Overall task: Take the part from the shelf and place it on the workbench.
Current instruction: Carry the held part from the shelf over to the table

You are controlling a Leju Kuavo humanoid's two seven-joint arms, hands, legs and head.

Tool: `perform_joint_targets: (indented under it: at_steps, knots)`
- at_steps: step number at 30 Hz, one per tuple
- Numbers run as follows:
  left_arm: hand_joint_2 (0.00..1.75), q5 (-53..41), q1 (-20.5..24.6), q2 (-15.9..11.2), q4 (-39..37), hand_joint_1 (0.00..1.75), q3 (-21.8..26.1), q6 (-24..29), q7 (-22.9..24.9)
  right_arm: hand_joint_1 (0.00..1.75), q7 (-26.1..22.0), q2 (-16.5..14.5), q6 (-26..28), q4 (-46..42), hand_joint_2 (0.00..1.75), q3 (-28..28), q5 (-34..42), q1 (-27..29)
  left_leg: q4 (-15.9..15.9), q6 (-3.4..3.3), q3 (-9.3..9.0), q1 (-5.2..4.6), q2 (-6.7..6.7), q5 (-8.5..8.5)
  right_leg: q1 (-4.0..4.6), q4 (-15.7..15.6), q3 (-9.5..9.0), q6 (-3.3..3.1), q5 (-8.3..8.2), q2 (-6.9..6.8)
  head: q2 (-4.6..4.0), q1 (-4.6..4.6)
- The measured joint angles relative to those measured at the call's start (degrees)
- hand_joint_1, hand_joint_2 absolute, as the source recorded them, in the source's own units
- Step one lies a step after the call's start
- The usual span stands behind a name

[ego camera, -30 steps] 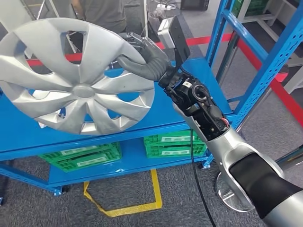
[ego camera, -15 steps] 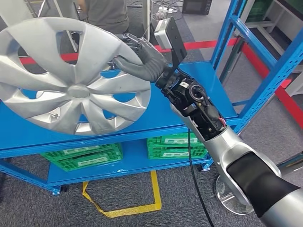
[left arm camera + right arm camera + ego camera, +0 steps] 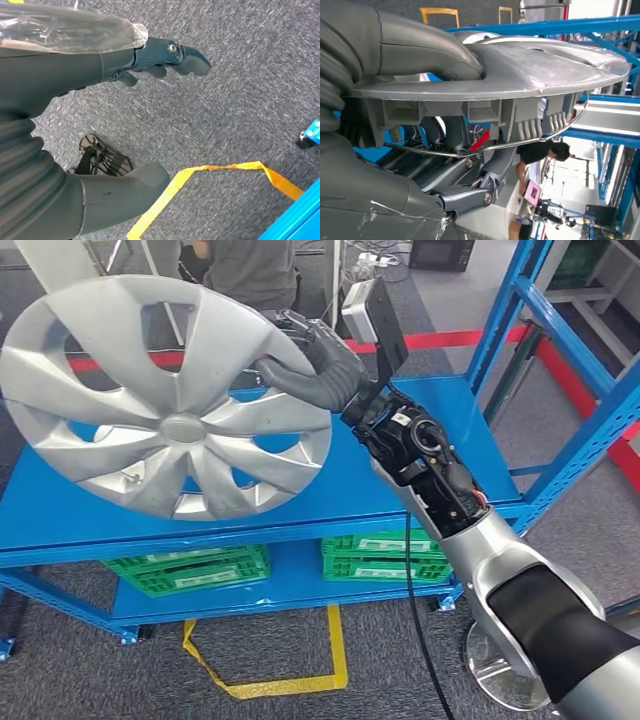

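The part is a large silver wheel cover with broad spokes. My right hand grips its rim on the right side, thumb over the face and fingers behind, and holds it tilted in the air above the blue shelf. The right wrist view looks edge-on at the wheel cover, with the thumb on one face and the fingers under the clips on the other. My left hand hangs over the grey carpet with its fingers apart and nothing in it.
Green crates lie on the shelf's lower level. Blue uprights stand on the right. Yellow tape marks the carpet in front of the shelf, red tape runs behind it. A person stands behind the shelf.
The whole view has shifted a little, so the camera moved. The wheel cover stays in my right hand's grip, held off the shelf at about the same tilt.
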State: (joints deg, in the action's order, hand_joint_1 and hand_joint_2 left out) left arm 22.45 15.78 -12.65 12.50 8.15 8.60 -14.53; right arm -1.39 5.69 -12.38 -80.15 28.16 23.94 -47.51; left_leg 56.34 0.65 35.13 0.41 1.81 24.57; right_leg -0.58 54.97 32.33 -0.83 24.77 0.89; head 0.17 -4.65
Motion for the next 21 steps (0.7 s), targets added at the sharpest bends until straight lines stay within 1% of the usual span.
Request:
perform_joint_targets:
  at_steps: [1, 2, 3, 4, 5, 6, 7, 8, 9, 10, 11, 12, 13, 14, 15, 16, 17, 18, 19, 20, 21]
  knots:
    - [1.75, 0.0, 0.1, -0.1, 0.0, 0.00, 0.0, 0.0, 0.0, 1.75, -0.1, 0.0, 0.0, 0.0, 1.75, 0.0, -0.1, 0.0, 2.3, 0.38, 1.09, 0.05, -0.32, 1.28, -0.21, -0.3, -0.23, -0.24, -0.15, -0.21, 0.00, 0.11]
    - [1.75, 0.0, 0.1, -0.1, 0.0, 0.00, 0.0, 0.1, 0.0, 1.75, -0.2, 0.0, 0.0, 0.0, 1.75, 0.0, -0.2, 0.0, 5.6, 0.73, 2.70, 0.21, -0.72, 2.88, -0.22, -0.5, -0.32, -0.38, -0.20, -0.42, 0.00, 0.25]
    - [1.75, 0.0, 0.1, -0.2, 0.0, 0.00, 0.0, 0.1, 0.0, 1.75, -0.3, 0.0, 0.0, 0.0, 1.75, 0.0, -0.2, 0.0, 9.6, 1.06, 4.81, 0.37, -0.96, 4.49, -0.26, -0.5, -0.33, -0.46, -0.20, -0.63, 0.00, 0.43]
    - [1.75, 0.0, 0.1, -0.2, 0.0, 0.00, 0.0, 0.1, 0.0, 1.75, -0.4, 0.0, 0.0, 0.1, 1.75, 0.0, -0.3, 0.1, 13.2, 1.31, 6.76, 0.52, -1.11, 5.54, -0.29, -0.5, -0.34, -0.48, -0.15, -0.89, 0.00, 0.47]
    - [1.75, 0.0, 0.1, -0.1, 0.0, 0.00, 0.0, 0.1, 0.0, 1.75, -0.4, 0.0, -0.1, 0.2, 1.75, 0.0, -0.3, 0.2, 15.0, 1.49, 7.94, 0.66, -1.26, 5.60, -0.32, -0.5, -0.37, -0.43, -0.09, -1.15, 0.00, 0.50]
    - [1.75, 0.0, 0.0, -0.1, 0.0, 0.00, 0.0, 0.2, 0.0, 1.75, -0.4, 0.0, -0.1, 0.3, 1.75, 0.0, -0.4, 0.3, 14.7, 1.64, 8.11, 0.79, -1.43, 4.61, -0.39, -0.4, -0.42, -0.34, 0.02, -1.44, 0.00, 0.53]
    - [1.75, 0.0, 0.0, -0.1, 0.0, 0.00, 0.0, 0.2, 0.0, 1.75, -0.4, 0.0, -0.2, 0.4, 1.75, 0.0, -0.5, 0.4, 12.0, 1.76, 7.02, 0.90, -1.72, 2.72, -0.49, -0.3, -0.50, -0.17, 0.18, -1.73, 0.00, 0.53]
    - [1.75, 0.1, 0.1, -0.2, 0.0, 0.00, 0.0, 0.2, 0.0, 1.75, -0.4, 0.0, -0.2, 0.4, 1.75, 0.0, -0.5, 0.4, 7.8, 1.87, 5.12, 0.99, -2.44, 0.52, -0.53, -0.1, -0.58, 0.11, 0.41, -1.98, 0.00, 0.57]
    - [1.75, 0.1, 0.1, -0.2, 0.0, 0.00, 0.0, 0.3, 0.0, 1.75, -0.5, 0.0, -0.3, 0.5, 1.75, 0.0, -0.5, 0.4, 3.8, 1.90, 3.25, 0.87, -3.17, -1.03, -0.42, 0.1, -0.61, 0.48, 0.68, -2.21, 0.00, 0.70]
    - [1.75, 0.3, 0.2, -0.2, 0.0, 0.00, 0.0, 0.4, 0.0, 1.75, -0.6, 0.0, -0.4, 0.5, 1.75, 0.0, -0.5, 0.3, 1.0, 1.64, 1.91, 0.80, -3.66, -1.96, -0.27, 0.3, -0.63, 0.85, 0.94, -2.42, 0.00, 0.74]
    - [1.75, 0.4, 0.3, -0.2, 0.0, 0.00, 0.0, 0.5, -0.1, 1.75, -0.7, 0.0, -0.5, 0.5, 1.75, 0.0, -0.5, 0.2, -0.5, 1.27, 1.25, 0.70, -3.90, -2.16, -0.05, 0.4, -0.69, 1.19, 1.17, -2.67, 0.00, 0.65]
    - [1.75, 0.5, 0.3, -0.2, 0.0, 0.00, 0.0, 0.6, -0.1, 1.75, -0.8, 0.0, -0.6, 0.6, 1.75, 0.0, -0.5, 0.1, -0.7, 0.76, 1.17, 0.55, -3.54, -1.92, 0.08, 0.4, -0.82, 1.47, 1.34, -2.98, 0.01, 0.54]
    - [1.75, 0.6, 0.3, -0.1, 0.0, 0.00, 0.0, 0.6, -0.1, 1.75, -0.9, 0.0, -0.6, 0.6, 1.75, 0.0, -0.5, 0.0, -0.7, 0.19, 1.19, 0.60, -3.02, -1.89, 0.06, 0.3, -1.02, 1.74, 1.50, -3.34, 0.01, 0.33]
    - [1.75, 0.7, 0.2, 0.0, 0.0, 0.00, 0.0, 0.6, -0.1, 1.75, -1.0, 0.0, -0.7, 0.7, 1.75, 0.0, -0.5, 0.0, -0.7, -0.23, 1.11, 0.62, -2.64, -1.84, -0.05, 0.4, -1.08, 2.05, 1.86, -3.39, 0.01, 0.17]
    - [1.75, 0.7, 0.2, -0.1, 0.0, 0.00, 0.0, 0.7, -0.1, 1.75, -1.0, 0.0, -0.7, 0.8, 1.75, 0.0, -0.5, 0.0, -0.7, -0.64, 0.99, 0.63, -2.25, -1.83, -0.19, 1.4, -0.79, 2.30, 2.70, -3.13, 0.01, 0.09]
    - [1.75, 0.8, 0.2, -0.1, 0.0, 0.00, 0.0, 0.7, -0.1, 1.75, -1.0, 0.0, -0.7, 0.8, 1.75, 0.0, -0.5, 0.0, -0.8, -1.00, 0.87, 0.66, -1.88, -1.84, -0.29, 3.5, 0.10, 2.48, 4.08, -2.66, 0.00, -0.06]
    - [1.75, 0.8, 0.2, -0.1, 0.0, 0.00, 0.0, 0.7, -0.1, 1.75, -1.1, 0.0, -0.7, 0.9, 1.75, 0.0, -0.5, 0.0, -0.8, -1.29, 0.78, 0.62, -1.50, -1.83, -0.33, 7.1, 1.71, 2.55, 5.96, -2.04, 0.00, -0.25]
    - [1.75, 0.8, 0.2, -0.1, 0.0, 0.00, 0.0, 0.7, -0.1, 1.75, -1.1, 0.0, -0.7, 0.9, 1.75, 0.0, -0.5, 0.0, -0.8, -1.49, 0.75, 0.50, -1.03, -1.80, -0.29, 11.6, 3.76, 2.49, 7.97, -1.62, 0.01, -0.41]
    - [1.75, 0.8, 0.2, -0.1, 0.0, 0.00, 0.0, 0.7, -0.1, 1.75, -1.1, 0.0, -0.7, 1.1, 1.75, 0.0, -0.5, 0.0, -0.8, -1.62, 0.73, 0.35, -0.52, -1.77, -0.20, 15.8, 5.76, 2.37, 9.45, -1.41, 0.01, -0.52]
    - [1.75, 0.8, 0.2, 0.0, 0.0, 0.00, 0.0, 0.7, -0.1, 1.75, -1.2, 0.0, -0.7, 1.2, 1.75, 0.0, -0.5, 0.1, -0.8, -1.68, 0.68, 0.19, 0.05, -1.75, -0.06, 18.4, 7.16, 2.17, 10.01, -1.26, 0.01, -0.60]
    - [1.75, 0.9, 0.2, 0.0, 0.0, 0.00, 0.0, 0.7, -0.1, 1.75, -1.2, 0.0, -0.7, 1.3, 1.75, 0.0, -0.5, 0.1, -0.7, -1.70, 0.59, 0.05, 0.70, -1.74, 0.08, 18.6, 7.46, 1.87, 9.33, -1.12, 0.01, -0.66]
